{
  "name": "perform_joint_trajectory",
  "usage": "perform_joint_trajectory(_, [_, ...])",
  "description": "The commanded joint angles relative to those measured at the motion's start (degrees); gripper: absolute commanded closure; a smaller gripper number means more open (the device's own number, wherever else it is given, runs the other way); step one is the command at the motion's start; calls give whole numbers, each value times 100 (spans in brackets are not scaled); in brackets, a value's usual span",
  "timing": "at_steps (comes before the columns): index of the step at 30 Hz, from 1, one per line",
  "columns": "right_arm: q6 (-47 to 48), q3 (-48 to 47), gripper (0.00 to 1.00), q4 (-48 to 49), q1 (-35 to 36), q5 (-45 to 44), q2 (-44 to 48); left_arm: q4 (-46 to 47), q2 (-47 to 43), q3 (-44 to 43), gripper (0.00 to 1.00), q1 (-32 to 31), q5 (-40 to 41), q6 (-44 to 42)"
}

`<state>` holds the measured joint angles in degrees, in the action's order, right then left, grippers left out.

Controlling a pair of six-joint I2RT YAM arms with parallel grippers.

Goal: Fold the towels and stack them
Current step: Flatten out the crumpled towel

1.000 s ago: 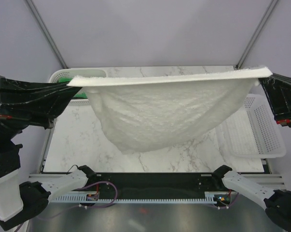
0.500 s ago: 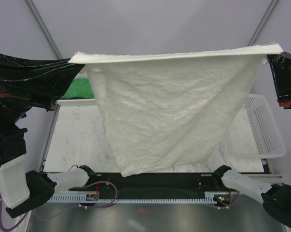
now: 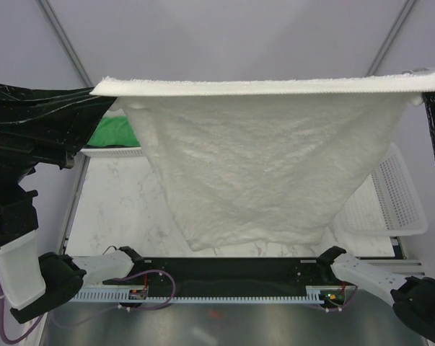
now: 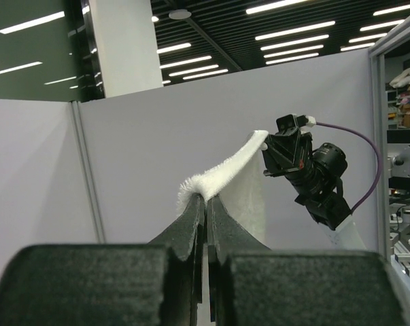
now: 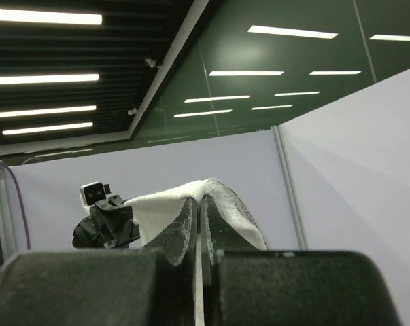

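step: fluffy white rectangular cloth towel [image 3: 260, 173] spread mid-air, hanging below fingers [image 4: 190, 227] | left gripper [image 4: 206, 201], right gripper [image 5: 199, 201]: each pinching a top corner | next: lay flat, fold in half

Marble table [image 3: 116, 209] carries left basket [image 3: 115, 151], right basket [image 3: 403, 205] (white mesh).

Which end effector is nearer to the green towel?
Left. The left end effector, shut on a corner of the white towel, is high up on the same side as the green towel; the right end effector holds the opposite corner, far across.
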<state>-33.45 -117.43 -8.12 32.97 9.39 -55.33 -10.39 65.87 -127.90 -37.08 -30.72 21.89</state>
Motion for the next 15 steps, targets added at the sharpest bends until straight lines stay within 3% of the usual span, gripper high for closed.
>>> perform_joint_trajectory(1, [-364,70,100,768,-124,-367,400,600,-346,-70,98,34,172,351])
perform_joint_trajectory(7, [-241,273,100,768,-247,-455,357,512,-469,371,98,34,399,18])
perform_joint_trajectory(9, [-66,72,100,654,-247,-586,103,250,-347,301,98,34,531,-412])
perform_joint_trajectory(15, [874,-105,100,513,-247,-1052,-688,-428,277,-113,98,34,1918,-2090])
